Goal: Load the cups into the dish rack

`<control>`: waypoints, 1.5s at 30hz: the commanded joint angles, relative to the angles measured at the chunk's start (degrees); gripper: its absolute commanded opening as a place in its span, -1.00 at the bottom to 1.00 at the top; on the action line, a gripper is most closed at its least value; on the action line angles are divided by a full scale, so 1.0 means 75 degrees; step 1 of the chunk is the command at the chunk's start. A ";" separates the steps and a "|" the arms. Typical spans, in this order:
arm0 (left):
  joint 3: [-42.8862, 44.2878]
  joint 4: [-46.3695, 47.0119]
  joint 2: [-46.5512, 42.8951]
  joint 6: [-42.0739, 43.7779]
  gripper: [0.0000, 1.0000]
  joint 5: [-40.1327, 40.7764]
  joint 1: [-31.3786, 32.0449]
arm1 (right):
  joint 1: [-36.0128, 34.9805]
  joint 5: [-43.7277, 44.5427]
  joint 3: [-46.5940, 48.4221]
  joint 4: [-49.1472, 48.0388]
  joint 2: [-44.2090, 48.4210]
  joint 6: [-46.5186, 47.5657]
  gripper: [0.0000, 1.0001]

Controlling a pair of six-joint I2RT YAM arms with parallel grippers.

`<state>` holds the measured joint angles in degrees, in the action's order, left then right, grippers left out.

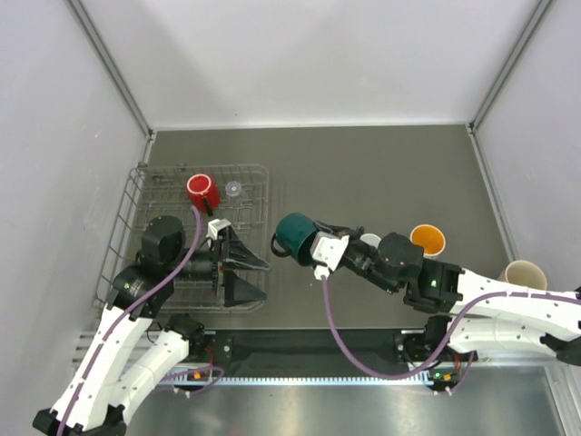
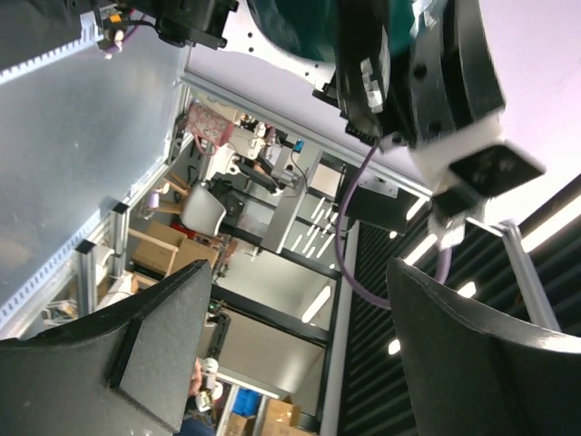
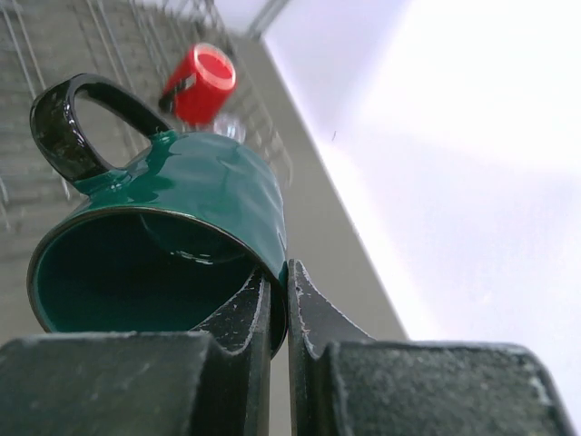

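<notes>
- The right gripper (image 3: 280,282) is clamped on the rim of the dark green ceramic mug (image 1: 295,233), which is tipped just right of the silver wire dish rack (image 1: 127,218), handle toward it.
- The left gripper (image 1: 263,282) is spread wide and empty over the rack's near right corner.
- A red mug (image 1: 202,190) and a tiny clear glass (image 1: 234,189) sit in the rack's far side.

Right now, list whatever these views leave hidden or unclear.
- Top view: the right arm covers most of a small white-rimmed cup; its colour unclear.
- Top view: the left arm hides the near half of the dish rack.
- Top view: the clear glass is too small for detail.
- Left wrist view: the top edge cuts off the green mug.
</notes>
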<state>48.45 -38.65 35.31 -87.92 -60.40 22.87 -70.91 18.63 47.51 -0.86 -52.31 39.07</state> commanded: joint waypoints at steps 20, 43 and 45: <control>0.0478 0.0583 0.0425 -0.1192 -0.02 0.0354 0.0021 | -0.2252 0.1020 -0.0041 -0.3353 -0.0360 0.2045 -1.00; 0.0595 0.1088 0.0448 -0.0852 -1.00 0.0260 0.0021 | -0.1912 0.0246 -0.0322 -0.3623 -0.0302 0.0978 -1.00; 0.0630 0.0878 0.0390 -0.0653 -1.00 0.0435 0.0021 | -0.1900 0.0292 -0.0369 -0.3577 -0.0255 0.0943 -1.00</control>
<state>50.76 -33.89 38.48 -94.32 -58.83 23.14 -85.23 24.38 44.23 -22.52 -55.94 48.25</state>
